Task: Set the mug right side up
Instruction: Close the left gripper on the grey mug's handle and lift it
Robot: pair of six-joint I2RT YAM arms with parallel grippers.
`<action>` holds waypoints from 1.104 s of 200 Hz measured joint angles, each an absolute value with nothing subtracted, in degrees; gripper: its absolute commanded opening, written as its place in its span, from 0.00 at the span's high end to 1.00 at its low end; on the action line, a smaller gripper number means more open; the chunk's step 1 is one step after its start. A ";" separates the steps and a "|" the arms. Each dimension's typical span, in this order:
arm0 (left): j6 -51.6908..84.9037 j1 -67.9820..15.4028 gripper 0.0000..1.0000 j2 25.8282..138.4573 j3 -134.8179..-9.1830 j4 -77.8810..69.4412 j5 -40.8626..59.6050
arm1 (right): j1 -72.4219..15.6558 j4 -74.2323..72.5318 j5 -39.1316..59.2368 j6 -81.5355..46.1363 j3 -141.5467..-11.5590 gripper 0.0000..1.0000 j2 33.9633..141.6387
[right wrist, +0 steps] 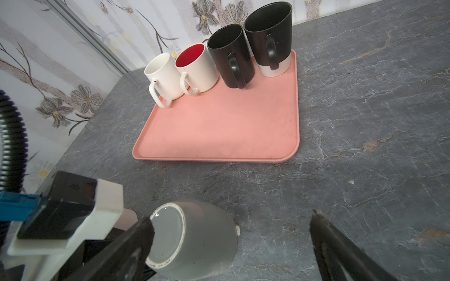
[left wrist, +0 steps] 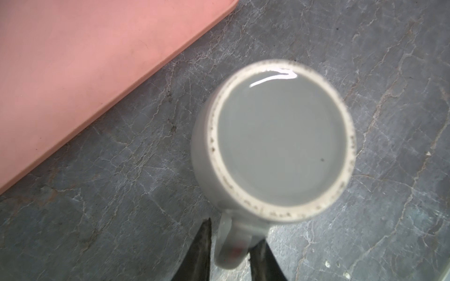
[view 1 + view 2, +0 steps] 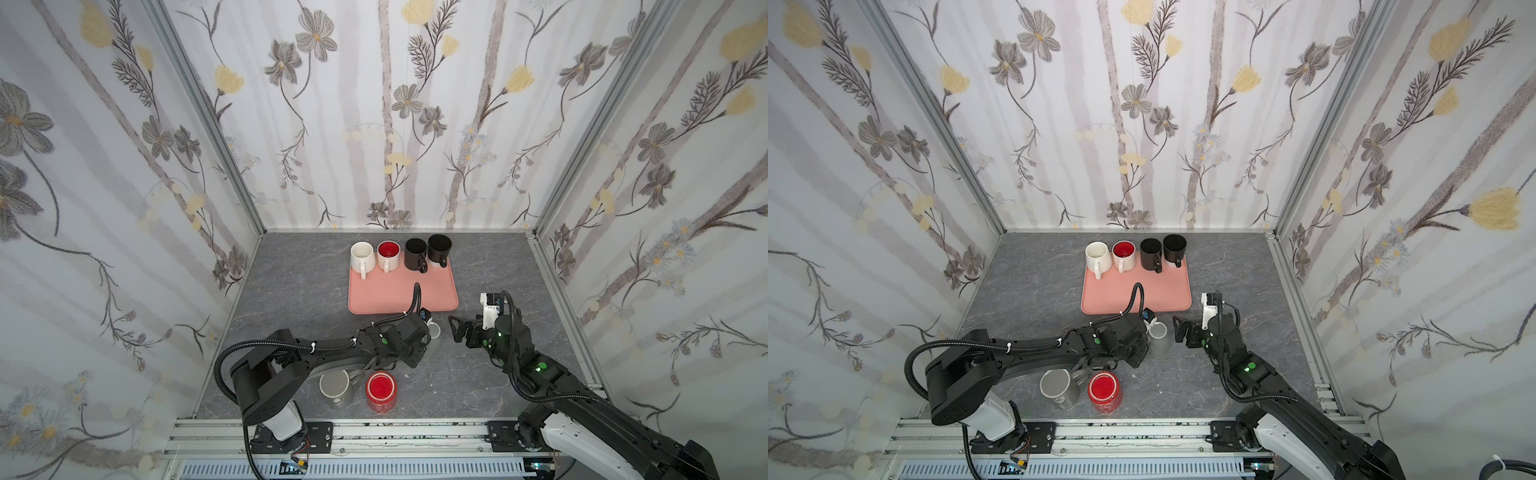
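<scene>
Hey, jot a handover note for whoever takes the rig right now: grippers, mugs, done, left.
Left gripper: jaws straddle the handle of the grey mug; firm grip unclear.
Right gripper: open and empty, beside that mug.
Grey mug: upside down on the table, just in front of the pink tray.
Done: four mugs upright along the tray's far edge.
Left: turn the grey mug upright; a second grey mug and a red mug sit near the front edge.

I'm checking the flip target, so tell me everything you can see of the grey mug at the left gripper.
The grey mug stands upside down on the dark marbled table, just off the pink tray. Glossy grey glaze, looks ceramic; its bare whitish foot ring is speckled. The left gripper straddles its handle; a firm pinch is unclear.
</scene>
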State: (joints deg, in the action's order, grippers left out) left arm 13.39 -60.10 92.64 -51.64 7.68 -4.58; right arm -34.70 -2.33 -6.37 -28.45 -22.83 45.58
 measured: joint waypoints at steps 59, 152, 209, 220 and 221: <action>11.99 -61.54 0.83 93.25 -51.48 7.11 -7.55 | -34.52 -2.33 -6.35 -28.42 -22.83 0.00 45.58; 10.96 -62.59 1.00 91.48 -50.74 7.38 -10.50 | -34.48 -2.44 -5.91 -28.47 -22.24 0.00 45.30; 11.92 -62.61 1.00 87.24 -50.30 5.76 -11.46 | -34.44 -3.70 -5.02 -28.91 -21.54 0.01 42.54; 12.32 -62.39 1.00 86.35 -49.91 4.84 -11.75 | -34.44 -3.81 -4.99 -28.95 -21.41 0.01 41.67; 12.34 -62.37 1.00 86.28 -49.89 4.78 -11.77 | -34.44 -3.84 -4.99 -28.95 -21.41 0.01 41.60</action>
